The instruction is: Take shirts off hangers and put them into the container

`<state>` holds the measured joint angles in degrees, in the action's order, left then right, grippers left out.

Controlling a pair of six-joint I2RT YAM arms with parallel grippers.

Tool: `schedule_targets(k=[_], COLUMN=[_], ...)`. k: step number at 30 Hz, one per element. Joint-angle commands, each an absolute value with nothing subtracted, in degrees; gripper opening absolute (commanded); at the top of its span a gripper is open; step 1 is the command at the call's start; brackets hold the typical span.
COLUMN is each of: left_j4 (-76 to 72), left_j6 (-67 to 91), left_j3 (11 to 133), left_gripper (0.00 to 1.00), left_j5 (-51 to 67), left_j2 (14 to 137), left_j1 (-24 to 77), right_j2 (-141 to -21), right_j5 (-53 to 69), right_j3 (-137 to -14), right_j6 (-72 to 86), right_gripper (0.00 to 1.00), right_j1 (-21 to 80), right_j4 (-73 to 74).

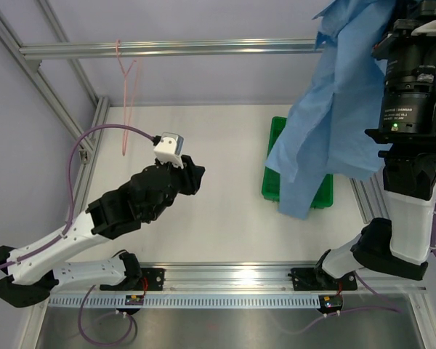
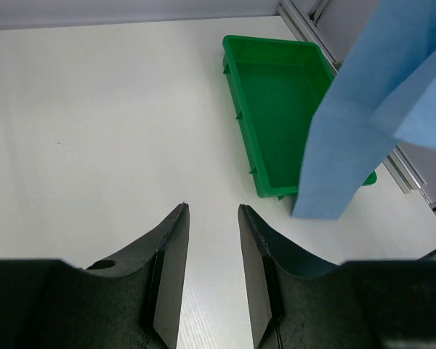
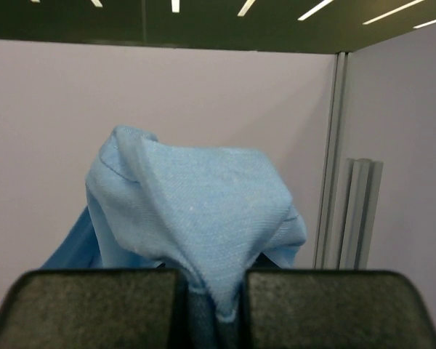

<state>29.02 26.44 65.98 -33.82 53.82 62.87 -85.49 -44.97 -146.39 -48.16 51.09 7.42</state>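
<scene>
Aloft, shirt (image 1: pixel 334 116) (in right tool (image 3: pixel 211 287)), overhanging tray (image 1: pixel 275 167) rim

A white tabletop (image 1: pixel 225 145), pale lilac walls (image 3: pixel 58 109), aluminium frame rails (image 1: pixel 174 49), ceiling strip lights (image 3: pixel 175 6).

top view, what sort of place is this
Likely a robot lab test cell: aluminium frame, plain lilac walls, left arm and right arm bolted to a white table.

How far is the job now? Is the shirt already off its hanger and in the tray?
Done: the pink hanger hangs bare on the rail. In hand: the right gripper pinches the blue shirt, dangling near the green tray. Remaining: lower it in and release.
</scene>
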Motion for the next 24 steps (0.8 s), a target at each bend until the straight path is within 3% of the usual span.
schedule_targets(k=[1, 16, 24], left_j4=[27.16, 27.51, 27.07], left_j6=[25.75, 25.40, 25.14], left_j3=[68.12, 65.48, 63.20], left_gripper=[0.38, 0.47, 0.48], left_j5=[-35.86, -38.58, -39.20], left_j2=[54.32, 53.53, 52.74], left_j1=[63.11, 63.02, 62.67], right_j2=[-87.01, -95.09, -94.31], right_j5=[-36.13, -21.10, -19.60], right_j3=[-149.68, -154.95, -148.36], right_j6=[-51.68, -40.00, -34.65], right_gripper=[0.00, 0.00, 0.00], right_j1=[48.61, 34.20, 27.96], right_j4=[10.99, 10.28, 8.79])
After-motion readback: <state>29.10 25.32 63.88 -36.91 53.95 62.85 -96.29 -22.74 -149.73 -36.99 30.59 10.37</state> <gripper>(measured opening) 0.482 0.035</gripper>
